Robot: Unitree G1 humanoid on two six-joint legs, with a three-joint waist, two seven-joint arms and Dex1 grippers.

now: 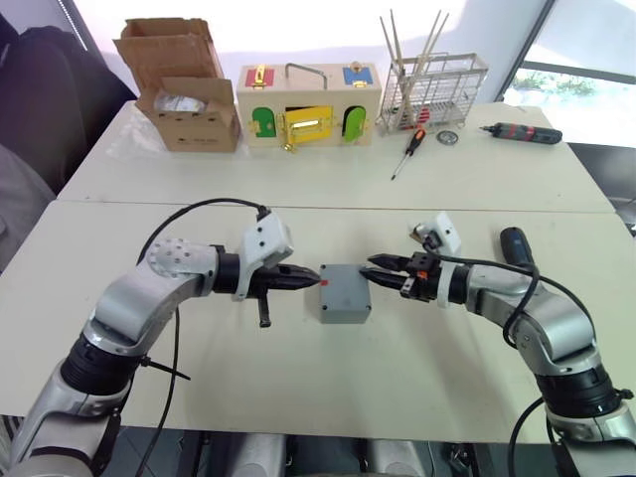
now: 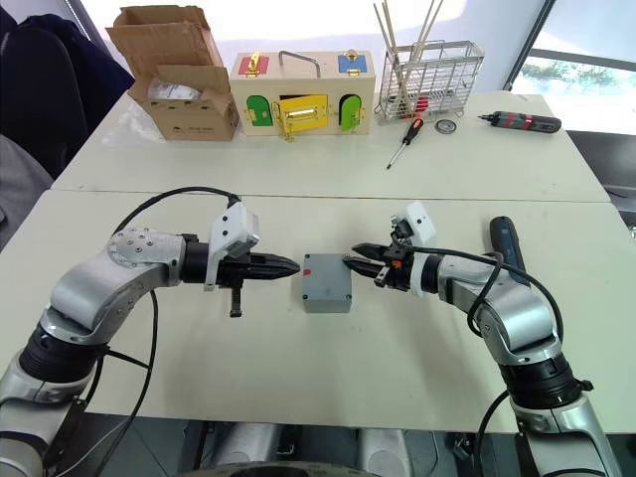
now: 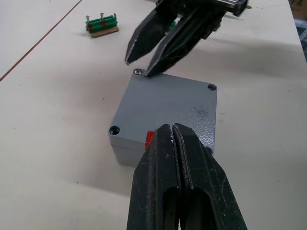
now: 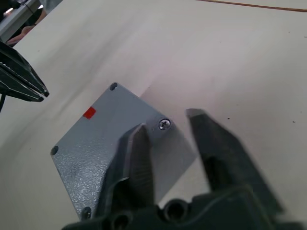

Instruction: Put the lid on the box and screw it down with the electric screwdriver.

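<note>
The left gripper (image 3: 173, 132) has its two black fingers pressed together on nothing, tips at the red-marked edge of the lid (image 3: 165, 103). The right gripper (image 4: 168, 122) stands parted, one fingertip (image 4: 139, 132) over the lid beside a silver screw (image 4: 164, 124) seated in one corner hole; the other three corner holes look dark and bare. The lid is flat, grey and square, lying flush on the grey box (image 1: 345, 312), which sits at the centre of the head-camera frame on the near white table (image 1: 298, 388), between the two grippers. The thick black electric screwdriver (image 2: 505, 246) lies at the right of the frame, behind the right forearm. At upper left of the left wrist frame stands a small green screw holder (image 3: 101, 25).
</note>
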